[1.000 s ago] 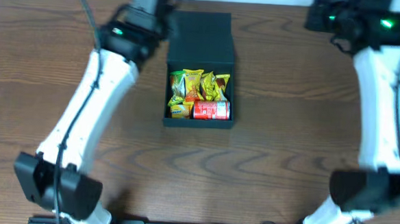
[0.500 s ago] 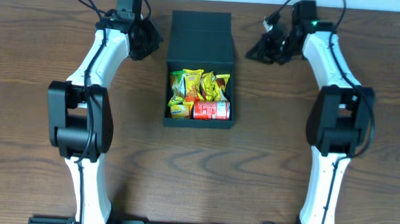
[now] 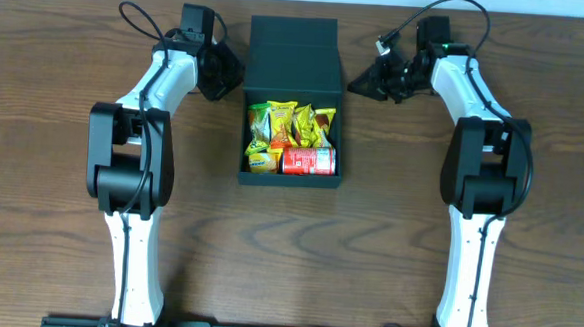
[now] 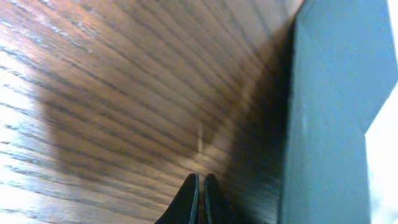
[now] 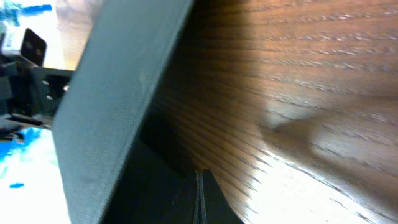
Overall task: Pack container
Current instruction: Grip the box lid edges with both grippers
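Container (image 3: 294,53) sits upper middle of the overhead frame on the counter (image 3: 398,249). Its long axis runs top-to-bottom, with the flap lid at the top edge and the open tray toward the bottom, holding yellow snack packets (image 3: 286,126) and a red can (image 3: 308,161). Left claw (image 3: 227,72) is just beside the lid's left side and right claw (image 3: 361,85) just beside its right. Both are pressed together, pinching nothing. They're about equally near, so I'd guess folding the flap down is next.
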